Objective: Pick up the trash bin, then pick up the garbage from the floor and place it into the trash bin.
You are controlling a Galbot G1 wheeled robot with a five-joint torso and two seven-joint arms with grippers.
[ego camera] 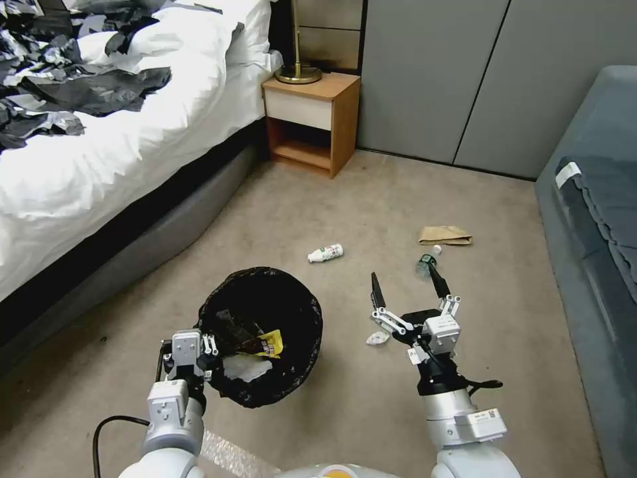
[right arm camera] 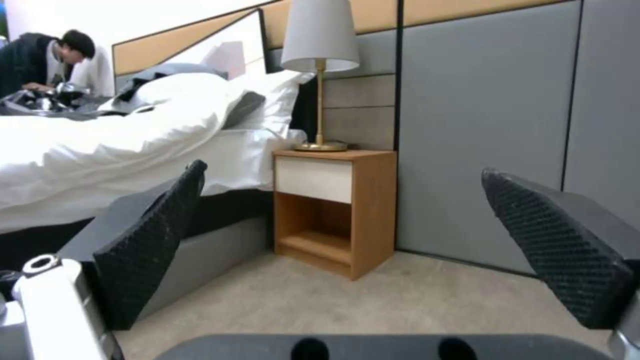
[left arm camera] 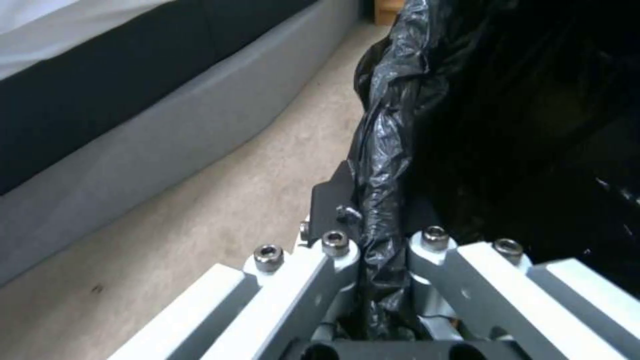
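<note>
The trash bin [ego camera: 292,372], lined with a black bag, hangs tilted at lower left, and my left gripper [ego camera: 211,346] is shut on its left rim. The left wrist view shows the left gripper [left arm camera: 373,220] pinching the folded black bag of the bin [left arm camera: 467,125]. Inside the bin lie a yellow wrapper [ego camera: 272,343] and white paper [ego camera: 244,367]. Garbage on the carpet: a white bottle [ego camera: 325,253], a brown paper bag [ego camera: 444,235], a small clear bottle [ego camera: 426,261] and crumpled white paper [ego camera: 377,338]. My right gripper [ego camera: 403,275] is open and empty above the carpet, just past the crumpled paper. Its fingers [right arm camera: 150,250] stand wide apart.
A bed [ego camera: 86,153] with white bedding runs along the left. A wooden nightstand [ego camera: 312,119] with a lamp [right arm camera: 319,45] stands at the far wall. A grey sofa [ego camera: 597,219] borders the right. Open carpet lies between them.
</note>
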